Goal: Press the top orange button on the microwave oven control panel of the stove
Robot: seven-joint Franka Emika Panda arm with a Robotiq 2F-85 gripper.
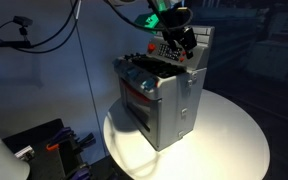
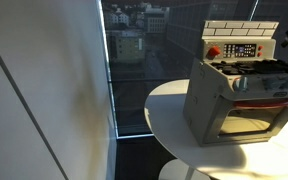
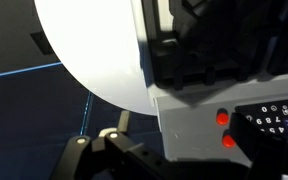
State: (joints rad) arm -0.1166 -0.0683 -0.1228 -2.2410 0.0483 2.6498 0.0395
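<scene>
A grey toy stove stands on a round white table in both exterior views point(image 1: 162, 95) point(image 2: 239, 95). Its upright back panel carries the microwave controls, with an orange button point(image 2: 213, 52) at the panel's end. In the wrist view two orange buttons point(image 3: 222, 118) point(image 3: 228, 141) sit one above the other on the grey panel beside a dark keypad point(image 3: 274, 115). My gripper point(image 3: 179, 150) is open and empty, close in front of the panel. One dark finger lies right beside the two buttons; I cannot tell if it touches one. The gripper also shows above the stove point(image 1: 174, 35).
The round white table point(image 1: 234, 135) point(image 2: 169, 110) has bare room around the stove. A window with a city view point(image 2: 134, 45) is behind it. Cables point(image 1: 44, 35) hang at one side, and dark equipment point(image 1: 44, 145) sits low beside the table.
</scene>
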